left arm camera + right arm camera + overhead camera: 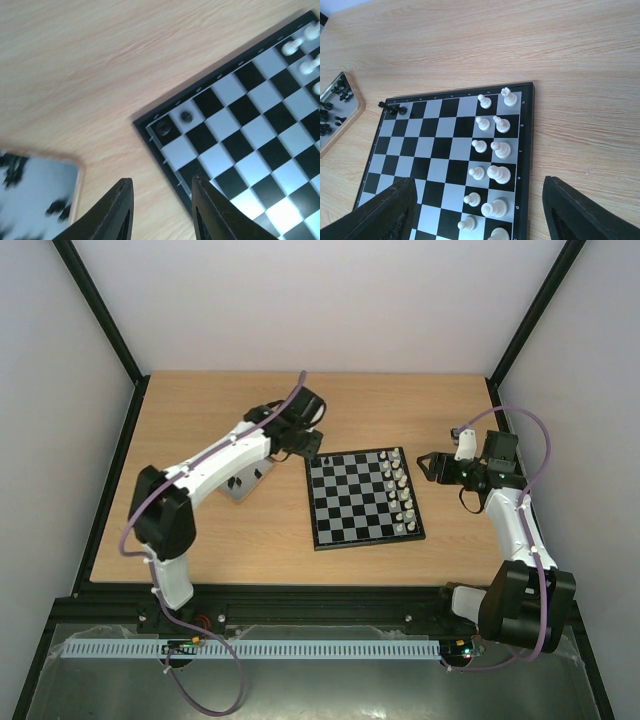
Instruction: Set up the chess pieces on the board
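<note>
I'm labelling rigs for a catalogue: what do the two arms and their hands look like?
The left arm and right arm have white links and black joints, each with a looping purple cable. The left hand and right hand are black, two-fingered.

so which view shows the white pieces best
Right wrist: the white pieces stand close and sharp in two rows. Top shows them tiny; left wrist catches only a few, blurred, at its edge.

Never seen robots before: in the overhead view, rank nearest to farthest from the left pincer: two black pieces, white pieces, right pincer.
1. Two black pieces, far-left corner of the board.
2. White pieces, its right columns.
3. Right pincer, beyond its right edge.
</note>
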Motion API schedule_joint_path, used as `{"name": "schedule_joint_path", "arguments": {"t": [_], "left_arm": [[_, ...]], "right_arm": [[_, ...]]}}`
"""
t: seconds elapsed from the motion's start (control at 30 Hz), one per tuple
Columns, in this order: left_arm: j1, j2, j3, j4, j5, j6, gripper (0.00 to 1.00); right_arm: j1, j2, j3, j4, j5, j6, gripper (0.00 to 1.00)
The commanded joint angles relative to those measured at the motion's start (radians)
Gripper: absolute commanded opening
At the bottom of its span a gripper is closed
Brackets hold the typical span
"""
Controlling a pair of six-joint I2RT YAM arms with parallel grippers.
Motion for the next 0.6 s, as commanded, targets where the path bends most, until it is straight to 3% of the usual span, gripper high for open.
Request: {"name": "schedule_joint_path", "arguments": {"t": [0.0,0.23,0.57], "left_arm": [[0.063,-0.1,-0.169,-0.012,-0.039,-0.066,0.32],[0.138,-0.224,-0.387,0.011,-0.05,-0.118,0.29],[0.188,-0.245,-0.4,-0.033,-0.051,-0.16,0.29]], "right_arm": [[0.004,-0.011,0.007,-0.032,-0.014,-0.015,0.7],[0.004,-0.01,0.005,-0.03,-0.015,-0.014,0.7],[0.004,-0.009,0.006,-0.027,-0.014,-0.014,0.7]]}}
